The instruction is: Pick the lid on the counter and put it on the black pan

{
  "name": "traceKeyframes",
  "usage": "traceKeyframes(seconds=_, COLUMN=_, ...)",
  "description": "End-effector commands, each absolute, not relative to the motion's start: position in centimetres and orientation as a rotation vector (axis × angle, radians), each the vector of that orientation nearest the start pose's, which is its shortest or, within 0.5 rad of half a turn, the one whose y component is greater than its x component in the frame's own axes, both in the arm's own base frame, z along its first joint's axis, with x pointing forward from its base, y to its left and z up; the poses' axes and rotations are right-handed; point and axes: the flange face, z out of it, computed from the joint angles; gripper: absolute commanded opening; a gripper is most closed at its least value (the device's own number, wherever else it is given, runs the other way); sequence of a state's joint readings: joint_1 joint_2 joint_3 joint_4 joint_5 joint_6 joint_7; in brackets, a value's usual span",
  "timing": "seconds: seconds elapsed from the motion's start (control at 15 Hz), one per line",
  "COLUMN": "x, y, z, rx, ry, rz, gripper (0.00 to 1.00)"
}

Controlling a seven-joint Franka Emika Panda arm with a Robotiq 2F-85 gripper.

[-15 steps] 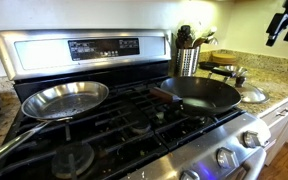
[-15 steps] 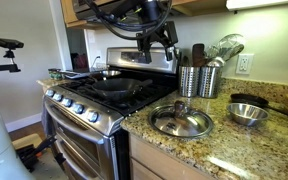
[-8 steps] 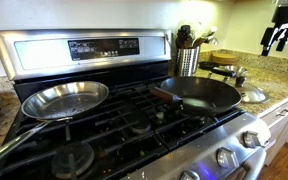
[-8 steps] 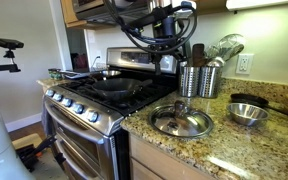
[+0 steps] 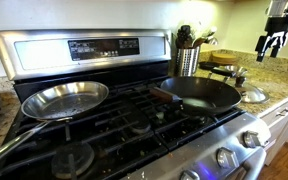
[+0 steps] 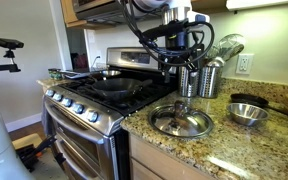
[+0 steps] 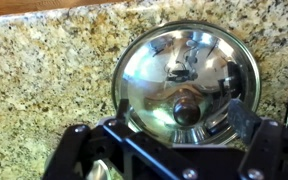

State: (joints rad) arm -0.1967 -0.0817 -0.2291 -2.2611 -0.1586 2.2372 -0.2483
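**A:** Where is the lid in an exterior view?

**B:** The lid lies flat on the counter, just beside the black pan, which sits uncovered on the stove. The gripper hangs high above the counter.

**A:** And seen across the counter?

**B:** In an exterior view the gripper hovers over the lid without touching it.

**A:** The wrist view?

**B:** The jaws are spread wide and hold nothing. The fingers stand at either side, with the lid's knob between them.
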Motion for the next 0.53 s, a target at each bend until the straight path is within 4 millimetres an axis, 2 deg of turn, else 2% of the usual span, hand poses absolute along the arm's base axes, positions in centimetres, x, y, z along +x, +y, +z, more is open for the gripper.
traceKeyframes(seconds=0.0, x=46.7, y=-21.6, z=39.7, rx=-3.253, ry=0.111, rz=-0.023, gripper=1.00)
traceKeyframes(seconds=0.07, x=47.6, y=-21.3, z=38.3, rx=-3.262, ry=0.095, rz=-0.020, gripper=1.00)
traceKeyframes(seconds=0.47, x=50.0, y=-19.9, z=34.0, rx=-3.248, ry=0.015, rz=0.002, gripper=1.00)
